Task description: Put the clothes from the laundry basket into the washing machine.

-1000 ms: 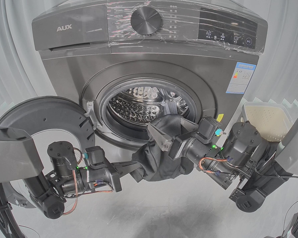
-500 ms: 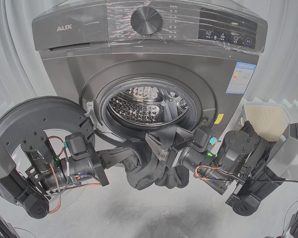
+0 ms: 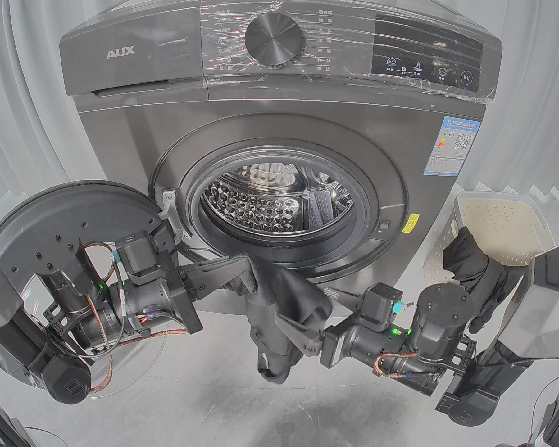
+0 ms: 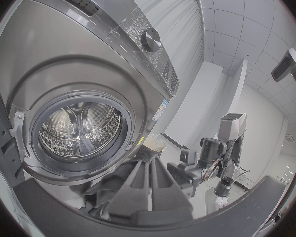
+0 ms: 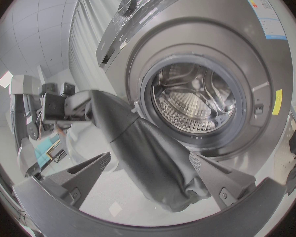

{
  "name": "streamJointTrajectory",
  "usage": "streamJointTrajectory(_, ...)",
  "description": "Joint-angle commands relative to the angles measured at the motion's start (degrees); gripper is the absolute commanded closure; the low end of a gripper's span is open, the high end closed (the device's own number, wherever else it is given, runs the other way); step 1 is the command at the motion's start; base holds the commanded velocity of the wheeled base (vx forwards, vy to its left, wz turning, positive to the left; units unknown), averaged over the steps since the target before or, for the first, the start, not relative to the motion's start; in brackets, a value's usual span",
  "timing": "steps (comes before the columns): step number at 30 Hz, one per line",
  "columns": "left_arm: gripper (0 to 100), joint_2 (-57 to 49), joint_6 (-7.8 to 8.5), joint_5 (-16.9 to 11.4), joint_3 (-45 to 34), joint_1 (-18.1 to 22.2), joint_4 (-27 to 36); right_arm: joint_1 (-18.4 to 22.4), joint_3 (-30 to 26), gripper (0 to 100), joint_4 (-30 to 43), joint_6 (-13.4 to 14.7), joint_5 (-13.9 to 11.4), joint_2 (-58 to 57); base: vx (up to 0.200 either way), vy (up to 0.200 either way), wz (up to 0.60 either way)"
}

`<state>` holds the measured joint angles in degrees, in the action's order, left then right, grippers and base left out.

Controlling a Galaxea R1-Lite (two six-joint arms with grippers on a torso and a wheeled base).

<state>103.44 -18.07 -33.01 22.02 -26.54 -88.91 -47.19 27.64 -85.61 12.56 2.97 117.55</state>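
Evidently this is a judged handover. In the head view, the left gripper (image 3: 230, 274) pinches the dark garment (image 3: 273, 299) at seven o'clock of the drum mouth (image 3: 279, 200), holding its top near the opening. The right gripper (image 3: 304, 336) sits at five o'clock, open jaws around the hanging fold. The laundry basket (image 3: 503, 218) stands at four o'clock, with another dark cloth (image 3: 472, 262) over its rim. Left wrist view: fingers (image 4: 138, 185) pressed together on fabric. Right wrist view: jaws spread wide, cloth draped between them, unpinched.
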Motion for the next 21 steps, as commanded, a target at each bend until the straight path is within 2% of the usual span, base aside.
streamJointTrajectory(1, 100, 0.1, -0.3, 0.1, 0.7, 0.3, 0.0, -0.4, -6.4, 0, -0.3, -0.4, -2.0, 0.1, 0.0, 0.0, 0.0)
streamJointTrajectory(5, 100, 0.0, -0.3, 0.2, 1.0, 0.3, 0.0, -0.2, -9.6, 0, -0.6, -0.4, -2.4, 1.3, 0.0, 0.0, 0.0)
streamJointTrajectory(12, 100, -0.2, -0.21, 0.5, 1.8, 0.3, 0.0, 0.3, -7.8, 0, -2.8, -0.6, -2.0, 4.3, 0.0, 0.0, 0.0)
streamJointTrajectory(15, 100, -0.2, -0.3, 2.3, 2.8, 0.2, 0.0, 0.4, -7.2, 0, -2.9, -1.1, -1.9, 5.5, 0.0, 0.0, 0.0)
streamJointTrajectory(21, 100, 0.3, -0.39, 8.1, 6.8, -0.1, 0.0, 0.8, -5.8, 0, -2.9, -1.7, -1.7, 9.3, 0.0, 0.0, 0.0)
